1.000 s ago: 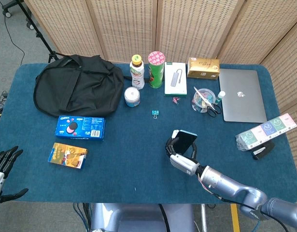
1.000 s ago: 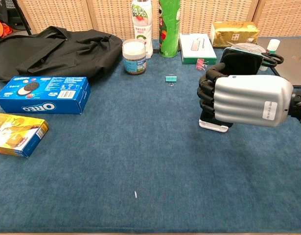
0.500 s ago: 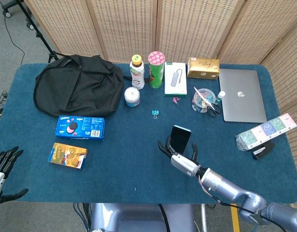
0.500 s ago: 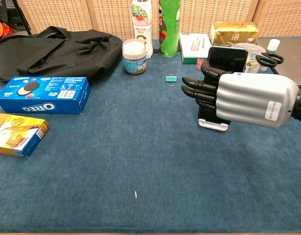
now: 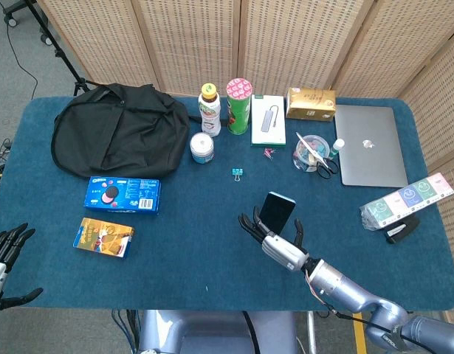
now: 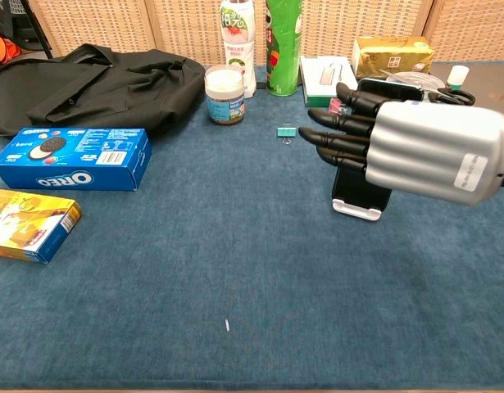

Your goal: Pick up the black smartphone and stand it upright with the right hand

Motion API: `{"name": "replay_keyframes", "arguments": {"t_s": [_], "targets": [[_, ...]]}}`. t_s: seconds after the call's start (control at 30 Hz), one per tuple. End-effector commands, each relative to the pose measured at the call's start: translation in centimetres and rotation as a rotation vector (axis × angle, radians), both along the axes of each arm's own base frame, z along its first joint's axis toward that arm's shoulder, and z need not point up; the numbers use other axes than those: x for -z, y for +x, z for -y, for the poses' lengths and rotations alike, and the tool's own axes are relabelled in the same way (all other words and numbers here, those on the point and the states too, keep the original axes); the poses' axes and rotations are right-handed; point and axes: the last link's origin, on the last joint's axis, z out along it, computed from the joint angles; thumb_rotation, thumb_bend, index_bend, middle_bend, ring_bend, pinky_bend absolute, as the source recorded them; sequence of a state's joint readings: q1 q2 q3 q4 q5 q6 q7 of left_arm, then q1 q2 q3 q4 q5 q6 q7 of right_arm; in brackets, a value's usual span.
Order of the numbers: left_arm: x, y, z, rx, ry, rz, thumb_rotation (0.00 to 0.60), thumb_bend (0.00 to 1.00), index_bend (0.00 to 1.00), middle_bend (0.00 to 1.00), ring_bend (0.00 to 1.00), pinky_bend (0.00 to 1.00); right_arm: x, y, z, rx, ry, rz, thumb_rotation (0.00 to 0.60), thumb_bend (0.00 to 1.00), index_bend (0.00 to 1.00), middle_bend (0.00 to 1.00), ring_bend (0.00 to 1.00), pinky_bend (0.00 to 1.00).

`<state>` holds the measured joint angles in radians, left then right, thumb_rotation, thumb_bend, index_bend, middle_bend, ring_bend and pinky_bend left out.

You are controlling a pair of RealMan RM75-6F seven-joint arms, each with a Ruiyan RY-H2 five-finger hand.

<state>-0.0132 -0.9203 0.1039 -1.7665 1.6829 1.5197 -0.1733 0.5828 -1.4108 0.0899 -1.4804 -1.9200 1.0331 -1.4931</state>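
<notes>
The black smartphone (image 5: pixel 276 212) stands upright and leans back a little, its lower edge in a small white stand (image 6: pixel 358 210) on the blue table. My right hand (image 5: pixel 280 247) is just in front of it, fingers stretched out straight and holding nothing. In the chest view the right hand (image 6: pixel 424 151) fills the right side and hides most of the smartphone (image 6: pixel 352 187); whether the fingers still touch it is unclear. My left hand (image 5: pixel 5 251) hangs off the table's near left corner with fingers spread and nothing in it.
A binder clip (image 5: pixel 237 173) lies beyond the phone. A jar (image 5: pixel 202 148), bottle (image 5: pixel 209 110) and green can (image 5: pixel 239 106) stand further back beside a black bag (image 5: pixel 119 136). Oreo box (image 5: pixel 122 195) and yellow box (image 5: pixel 102 237) lie left; laptop (image 5: pixel 368 144) sits right.
My right hand uncurled its fingers from the smartphone, let it go and drew back a little toward me. The phone now stands on its own. The left hand stayed still.
</notes>
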Motion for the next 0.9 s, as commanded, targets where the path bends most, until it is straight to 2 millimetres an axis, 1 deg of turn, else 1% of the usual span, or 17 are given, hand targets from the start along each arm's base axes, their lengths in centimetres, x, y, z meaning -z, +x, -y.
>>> {"name": "replay_keyframes", "arguments": {"t_s": [0.03,0.13,0.2,0.27,0.3,0.33,0.43,0.47,0.57,0.63,0.67,0.8,0.9], "targets": [[-0.2,0.0,0.1,0.002,0.009,0.003,0.600,0.00,0.00,0.00,0.00,0.00,-2.5,0.3,-0.4,0.031,0.004,0.134,0.600,0.16,0.09,0.00,0.00,0.15],[-0.3,0.0,0.2,0.005,0.017,0.004,0.600,0.00,0.00,0.00,0.00,0.00,-4.9,-0.2,0.2,0.079,0.000,0.257,0.600,0.13,0.08,0.00,0.00,0.15],[-0.3,0.1,0.3,0.007,0.025,0.003,0.600,0.00,0.00,0.00,0.00,0.00,-6.5,-1.0,0.8,0.137,-0.009,0.352,0.600,0.08,0.07,0.00,0.00,0.15],[-0.4,0.1,0.4,0.010,0.032,0.003,0.600,0.00,0.00,0.00,0.00,0.00,-8.3,-2.4,1.4,0.228,-0.041,0.464,0.600,0.02,0.06,0.00,0.00,0.15],[-0.4,0.1,0.5,0.011,0.033,0.003,0.600,0.00,0.00,0.00,0.00,0.00,-8.9,-2.9,1.6,0.257,-0.052,0.496,0.600,0.01,0.06,0.00,0.00,0.15],[-0.4,0.1,0.5,0.013,0.037,0.003,0.600,0.00,0.00,0.00,0.00,0.00,-10.0,-4.1,1.9,0.325,-0.077,0.567,0.600,0.00,0.05,0.00,0.00,0.14],[-0.4,0.2,0.6,0.014,0.041,0.002,0.600,0.00,0.00,0.00,0.00,0.00,-11.7,-6.2,2.1,0.455,-0.083,0.708,0.600,0.00,0.04,0.00,0.00,0.11],[-0.4,0.2,0.6,0.015,0.044,0.002,0.600,0.00,0.00,0.00,0.00,0.00,-12.5,-7.4,1.9,0.531,-0.063,0.801,0.600,0.00,0.03,0.00,0.00,0.08],[-0.3,0.4,0.6,0.017,0.051,0.009,0.600,0.00,0.00,0.00,0.00,0.00,-13.7,-9.9,0.4,0.638,0.009,0.966,0.600,0.00,0.03,0.00,0.00,0.03],[-0.2,0.6,0.6,0.021,0.058,0.012,0.600,0.00,0.00,0.00,0.00,0.00,-14.1,-11.1,-1.4,0.691,0.054,1.074,0.600,0.00,0.03,0.00,0.00,0.03],[-0.2,0.7,0.6,0.021,0.060,0.011,0.600,0.00,0.00,0.00,0.00,0.00,-14.1,-11.3,-2.0,0.706,0.070,1.112,0.600,0.00,0.03,0.00,0.00,0.03],[0.0,0.7,0.8,0.008,0.068,-0.003,0.600,0.00,0.00,0.00,0.00,0.00,-14.2,-12.1,-6.1,0.815,0.127,1.346,0.600,0.00,0.03,0.00,0.00,0.03],[0.0,0.7,0.9,0.000,0.075,-0.016,0.600,0.00,0.00,0.00,0.00,0.00,-14.1,-12.4,-8.1,0.856,0.139,1.418,0.600,0.00,0.01,0.00,0.00,0.02]]}}
